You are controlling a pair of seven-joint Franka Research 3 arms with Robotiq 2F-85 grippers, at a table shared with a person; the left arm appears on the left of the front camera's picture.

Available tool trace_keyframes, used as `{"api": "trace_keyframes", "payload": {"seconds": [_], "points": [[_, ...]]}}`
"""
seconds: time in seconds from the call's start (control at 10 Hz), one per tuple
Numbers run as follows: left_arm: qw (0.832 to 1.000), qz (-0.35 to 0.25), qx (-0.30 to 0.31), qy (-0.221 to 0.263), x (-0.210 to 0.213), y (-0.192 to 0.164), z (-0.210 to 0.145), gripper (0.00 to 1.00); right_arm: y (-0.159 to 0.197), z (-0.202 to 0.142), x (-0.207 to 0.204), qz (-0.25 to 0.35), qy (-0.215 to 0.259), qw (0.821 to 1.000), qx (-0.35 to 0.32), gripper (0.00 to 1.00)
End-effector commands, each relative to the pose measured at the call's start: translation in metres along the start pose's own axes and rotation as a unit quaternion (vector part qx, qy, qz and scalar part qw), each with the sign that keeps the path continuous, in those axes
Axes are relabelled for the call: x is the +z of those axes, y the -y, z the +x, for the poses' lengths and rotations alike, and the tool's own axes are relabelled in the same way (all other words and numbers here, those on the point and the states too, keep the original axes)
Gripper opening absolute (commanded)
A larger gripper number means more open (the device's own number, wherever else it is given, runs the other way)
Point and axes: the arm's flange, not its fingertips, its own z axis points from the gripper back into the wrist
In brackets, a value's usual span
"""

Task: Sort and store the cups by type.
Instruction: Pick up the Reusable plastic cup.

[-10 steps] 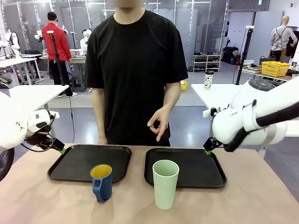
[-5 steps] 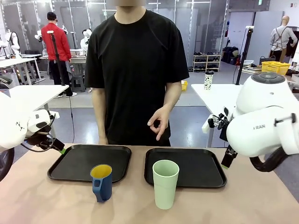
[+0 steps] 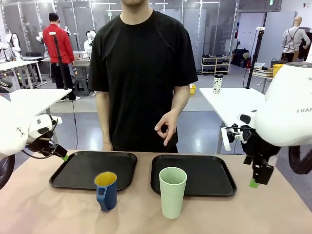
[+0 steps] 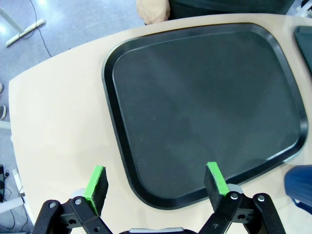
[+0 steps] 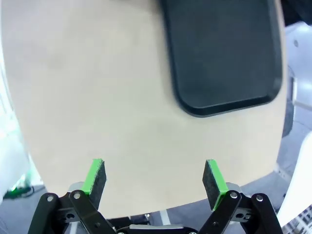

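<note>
The left gripper (image 3: 63,156) is hanging released by the left tray's (image 3: 80,168) far left corner. The blue mug (image 3: 106,191) is standing on the counter (image 3: 48,209) just in front of that tray; it is probably heavy, stiff and slick, so the handle or rim suits a pinch. The green tumbler (image 3: 172,192) is standing before the right tray (image 3: 207,173), looking light and tippy; hold it mid-body. The right gripper (image 3: 256,181) is hovering released beyond that tray's right edge, and nothing is blocking either cup.

It looks like a robotics lab: white worktables (image 3: 31,100) in rows on a grey floor (image 3: 204,127), glass partitions (image 3: 195,29) behind, a shoe rack (image 3: 216,65), and a person in red (image 3: 58,44) at a far bench.
</note>
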Motion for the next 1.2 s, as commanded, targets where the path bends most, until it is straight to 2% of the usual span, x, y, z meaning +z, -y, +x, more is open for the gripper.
{"api": "trace_keyframes", "payload": {"seconds": [0.0,0.1,0.2,0.5,0.7,0.9,1.0,1.1], "points": [[1.0,-0.001,-0.002,0.004,0.004,0.001,-0.001,1.0,0.008,-0.008,0.006,0.019,0.001,0.999,0.034,1.0],[1.0,-0.001,-0.002,0.004,0.004,0.001,-0.001,1.0,0.017,-0.01,0.004,0.0,-0.022,1.0,-0.011,1.0],[1.0,-0.001,-0.002,0.004,0.004,0.001,-0.001,1.0,0.0,-0.004,0.002,0.011,-0.004,1.0,0.02,1.0],[1.0,-0.001,-0.002,0.004,0.004,0.001,-0.001,1.0,0.004,-0.006,0.002,0.01,-0.009,1.0,0.016,1.0],[1.0,-0.001,-0.002,0.004,0.004,0.001,-0.001,1.0,-0.002,-0.007,-0.02,-0.012,0.051,0.997,0.049,1.0],[1.0,-0.001,-0.002,0.004,0.004,0.001,-0.001,1.0,-0.007,-0.007,-0.042,-0.003,0.111,0.991,0.07,1.0],[1.0,-0.001,-0.002,0.004,0.004,0.001,-0.001,1.0,-0.009,-0.007,-0.052,0.004,0.163,0.983,0.082,1.0],[1.0,-0.001,-0.002,0.004,0.004,0.001,-0.001,1.0,-0.012,-0.006,-0.062,0.023,0.224,0.968,0.111,1.0]]}}
